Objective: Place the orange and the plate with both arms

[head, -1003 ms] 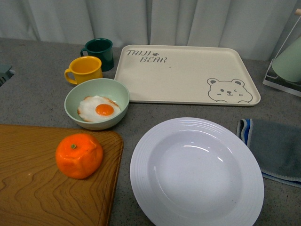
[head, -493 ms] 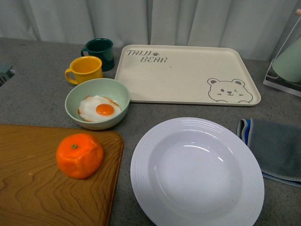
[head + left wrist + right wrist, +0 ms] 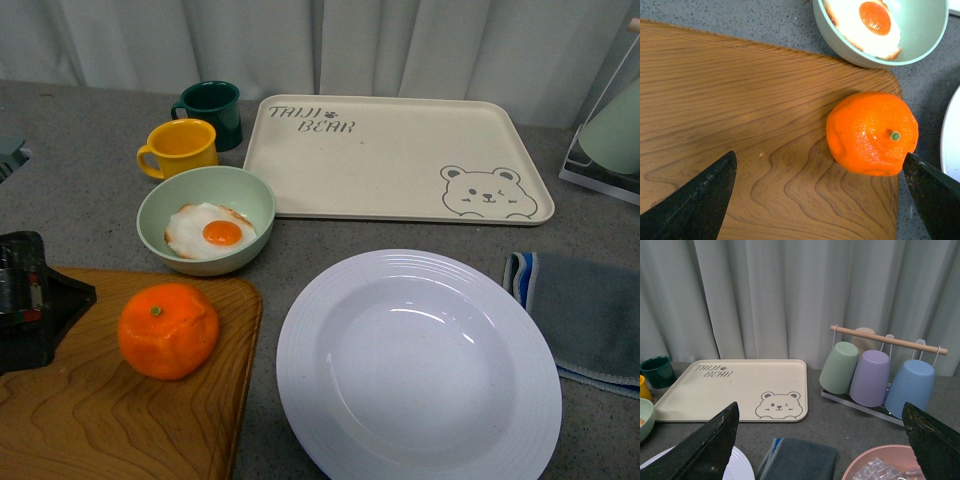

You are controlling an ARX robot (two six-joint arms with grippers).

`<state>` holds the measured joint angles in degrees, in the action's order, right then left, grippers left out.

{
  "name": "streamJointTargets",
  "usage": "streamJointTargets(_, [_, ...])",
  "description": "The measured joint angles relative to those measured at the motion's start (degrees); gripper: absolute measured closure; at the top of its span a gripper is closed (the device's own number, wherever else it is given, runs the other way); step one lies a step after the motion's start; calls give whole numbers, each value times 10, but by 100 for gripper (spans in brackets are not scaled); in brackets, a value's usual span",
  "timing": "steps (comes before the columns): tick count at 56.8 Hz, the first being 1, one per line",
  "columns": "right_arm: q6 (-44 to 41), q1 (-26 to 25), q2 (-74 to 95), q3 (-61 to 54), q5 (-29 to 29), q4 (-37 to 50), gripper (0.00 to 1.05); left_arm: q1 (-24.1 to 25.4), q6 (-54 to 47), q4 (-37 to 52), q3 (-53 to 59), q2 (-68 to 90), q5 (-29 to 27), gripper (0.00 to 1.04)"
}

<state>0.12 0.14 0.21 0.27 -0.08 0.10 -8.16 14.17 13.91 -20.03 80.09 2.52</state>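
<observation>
From my seat I see the orange (image 3: 168, 330) resting on the wooden cutting board (image 3: 80, 420), near its right-hand corner, stem dot up. The left gripper (image 3: 819, 165) hangs over the board to the left of the fruit, jaws spread wide and holding nothing. In its wrist view the orange lies between the two black fingers (image 3: 695, 200), close to one tip and well apart from the other. The white plate (image 3: 418, 365) sits on the grey table (image 3: 90, 190) just right of the board, with a grey cloth (image 3: 585, 320) beside it. Behind the orange stands a pale green bowl (image 3: 160, 235) with a fried egg (image 3: 210, 232), then a yellow mug (image 3: 180, 148), a dark green mug (image 3: 212, 110) and the bear tray (image 3: 400, 160). The right gripper (image 3: 820, 410) is wide open and empty, up above the table.
</observation>
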Motion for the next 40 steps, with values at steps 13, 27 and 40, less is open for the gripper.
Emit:
streamJointTargets(13, [0, 0, 0, 0, 0, 0, 9, -5, 2, 20, -34, 71, 15, 7])
streamJointTargets(27, [0, 0, 0, 0, 0, 0, 9, -32, 10, 17, -89, 122, 20, 7])
streamJointTargets(40, [0, 0, 0, 0, 0, 0, 9, -51, -1, 16, -103, 158, 18, 7])
